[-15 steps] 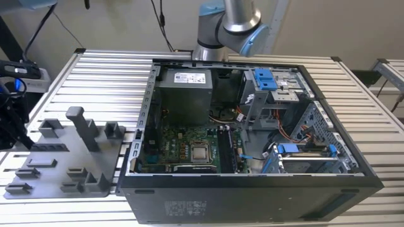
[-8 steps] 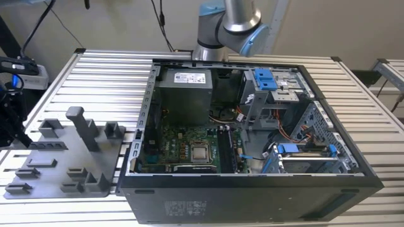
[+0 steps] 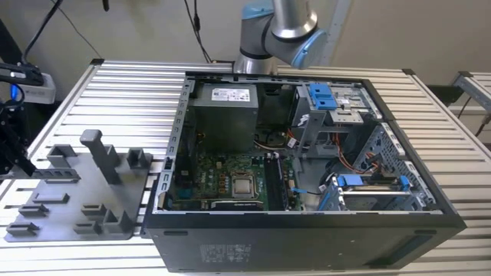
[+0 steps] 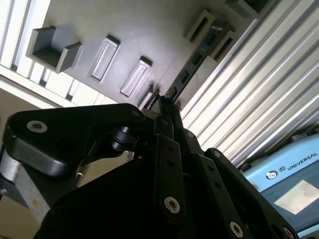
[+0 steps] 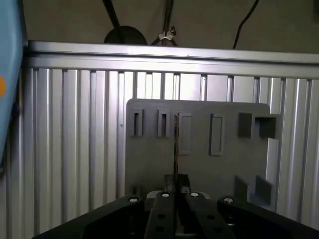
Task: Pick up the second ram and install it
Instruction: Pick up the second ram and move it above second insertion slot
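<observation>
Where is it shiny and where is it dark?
Second wrist view: the table glares white along its ribs. First wrist view: the gripper, shut on the second ram, looks dark against the tray. Exterior view: the computer case is shadowy inside.

Pincer (image 5: 177, 179) w/ ram (image 5: 176, 144), tray (image 5: 219, 169) behind

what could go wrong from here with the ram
1. The gripper appears to pinch the ram at one end only, so the long stick could tilt or slip.
2. In the second wrist view the ram's far end is free above the tray; a low move could snag it there.
3. The case looks crowded inside, leaving little room for a tilted ram.
</observation>
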Robot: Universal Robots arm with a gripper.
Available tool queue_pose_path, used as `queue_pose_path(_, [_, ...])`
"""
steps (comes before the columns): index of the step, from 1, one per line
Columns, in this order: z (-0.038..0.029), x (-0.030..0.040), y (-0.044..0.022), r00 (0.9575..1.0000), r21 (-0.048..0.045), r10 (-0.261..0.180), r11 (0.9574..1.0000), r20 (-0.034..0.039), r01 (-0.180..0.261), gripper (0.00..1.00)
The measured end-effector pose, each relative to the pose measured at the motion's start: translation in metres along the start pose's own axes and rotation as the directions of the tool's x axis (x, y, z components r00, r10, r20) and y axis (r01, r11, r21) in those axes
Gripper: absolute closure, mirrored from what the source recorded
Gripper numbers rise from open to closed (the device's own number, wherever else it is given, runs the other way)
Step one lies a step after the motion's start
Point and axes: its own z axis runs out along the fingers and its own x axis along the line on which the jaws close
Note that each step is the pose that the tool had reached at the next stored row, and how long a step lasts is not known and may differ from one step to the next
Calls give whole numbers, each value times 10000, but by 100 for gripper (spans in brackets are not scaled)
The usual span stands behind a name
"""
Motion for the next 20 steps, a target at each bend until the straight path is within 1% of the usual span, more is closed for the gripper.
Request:
queue_pose_path(13, [-205,-8,3,10000,0,1,10000,0,-1,86])
queue_pose_path(20, [-303,-12,5,10000,1,0,10000,1,0,86])
